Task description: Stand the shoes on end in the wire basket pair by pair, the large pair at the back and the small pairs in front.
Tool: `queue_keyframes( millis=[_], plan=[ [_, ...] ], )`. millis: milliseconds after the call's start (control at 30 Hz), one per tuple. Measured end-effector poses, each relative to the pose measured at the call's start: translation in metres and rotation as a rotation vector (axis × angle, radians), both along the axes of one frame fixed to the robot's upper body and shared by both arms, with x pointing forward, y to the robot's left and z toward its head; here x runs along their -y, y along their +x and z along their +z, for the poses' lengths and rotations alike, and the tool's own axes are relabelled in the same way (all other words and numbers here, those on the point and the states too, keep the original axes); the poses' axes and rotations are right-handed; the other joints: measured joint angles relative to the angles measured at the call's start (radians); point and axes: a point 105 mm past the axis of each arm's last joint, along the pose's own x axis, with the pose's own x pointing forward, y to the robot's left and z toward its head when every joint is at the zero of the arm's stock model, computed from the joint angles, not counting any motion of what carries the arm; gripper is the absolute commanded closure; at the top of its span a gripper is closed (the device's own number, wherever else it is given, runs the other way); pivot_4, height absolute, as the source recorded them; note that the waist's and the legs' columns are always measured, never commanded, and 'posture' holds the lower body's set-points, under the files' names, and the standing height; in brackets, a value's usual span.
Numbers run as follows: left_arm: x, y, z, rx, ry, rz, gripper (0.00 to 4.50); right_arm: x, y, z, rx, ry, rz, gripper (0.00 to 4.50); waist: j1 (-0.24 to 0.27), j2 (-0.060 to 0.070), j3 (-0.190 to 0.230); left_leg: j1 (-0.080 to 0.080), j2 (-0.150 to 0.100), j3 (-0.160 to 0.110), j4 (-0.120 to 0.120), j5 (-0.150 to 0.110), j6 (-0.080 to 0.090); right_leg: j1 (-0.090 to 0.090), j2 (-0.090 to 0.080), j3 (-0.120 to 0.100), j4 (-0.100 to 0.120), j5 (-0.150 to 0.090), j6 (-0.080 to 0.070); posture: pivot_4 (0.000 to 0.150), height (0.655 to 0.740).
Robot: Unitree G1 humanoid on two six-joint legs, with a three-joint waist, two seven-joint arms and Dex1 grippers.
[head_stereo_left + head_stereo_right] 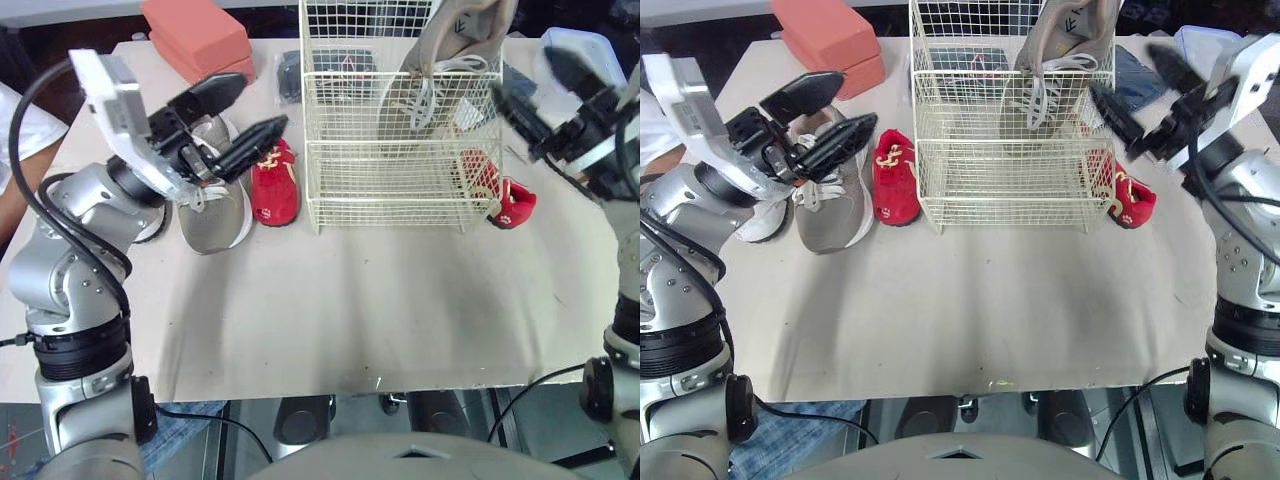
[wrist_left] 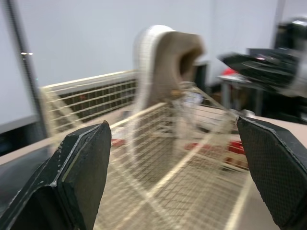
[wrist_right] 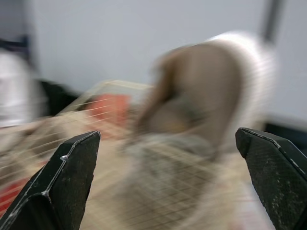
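The wire basket (image 1: 390, 205) stands on the desk (image 1: 350, 320), toward its far side. In the back compartment of the basket one large beige sneaker (image 1: 445, 55) stands on end, with the heel up and above the rim. The second large sneaker (image 1: 215, 215) lies flat on the desk to the left of the basket. Between it and the basket lies a small red shoe (image 1: 274, 185), just beside the sneaker. Another small red shoe (image 1: 512, 203) lies at the front right corner of the basket. The left end effector (image 1: 260, 103) hovers above the lying sneaker, its fingers spread wide and holding nothing. The right end effector (image 1: 522, 72) is to the right of the basket, near the upper rim, also wide and empty. Two red-orange blocks (image 1: 195, 35) lie behind the basket on the left.
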Motion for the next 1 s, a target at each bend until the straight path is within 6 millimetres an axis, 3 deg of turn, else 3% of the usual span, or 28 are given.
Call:
queue_keyframes(
  millis=[200, 367, 500, 667, 800, 1000],
  plan=[
    [-0.052, 0.023, -0.007, -0.049, -0.092, 0.276, 0.00, -0.030, -0.033, -0.014, -0.056, -0.032, 0.213, 0.03, 0.002, 0.000, 0.000, 0.000, 0.000, 0.000, 0.000, 0.000, 0.000, 0.000, -0.001, 0.000, -0.001, 0.000, 0.000, 0.150, 0.6860],
    [-0.090, 0.038, -0.021, -0.145, -0.107, 0.438, 0.00, -0.037, -0.046, -0.033, -0.100, -0.063, 0.250, 0.03, 0.003, -0.002, 0.000, 0.000, 0.000, -0.001, 0.000, 0.000, 0.000, 0.000, -0.001, -0.001, -0.001, 0.000, 0.000, 0.150, 0.6860],
    [-0.132, 0.053, -0.038, -0.282, -0.078, 0.625, 0.00, -0.036, -0.048, -0.049, -0.122, -0.104, 0.226, 0.03, 0.002, -0.002, 0.000, 0.000, 0.000, -0.001, 0.000, 0.000, 0.000, 0.000, -0.001, -0.002, 0.000, -0.001, 0.002, 0.150, 0.6860],
    [-0.146, 0.076, -0.052, -0.423, -0.058, 0.693, 0.00, -0.042, -0.051, -0.054, -0.106, -0.140, 0.231, 0.03, 0.006, -0.006, -0.001, -0.001, -0.001, -0.002, 0.000, 0.000, 0.000, 0.000, -0.001, -0.004, 0.000, -0.002, 0.003, 0.150, 0.6860],
    [-0.143, 0.099, -0.064, -0.574, -0.010, 0.678, 0.00, -0.046, -0.052, -0.059, -0.095, -0.150, 0.226, 0.03, 0.004, -0.007, -0.001, -0.001, -0.001, -0.001, 0.000, 0.000, 0.000, 0.000, -0.001, -0.005, -0.001, -0.001, 0.002, 0.150, 0.6860],
    [-0.140, 0.113, -0.075, -0.708, 0.062, 0.661, 0.00, -0.046, -0.053, -0.063, -0.089, -0.141, 0.201, 0.03, 0.000, -0.009, 0.000, -0.001, -0.002, 0.001, 0.000, 0.000, 0.000, -0.001, 0.000, -0.005, 0.000, 0.000, 0.000, 0.150, 0.6860]
  ],
)
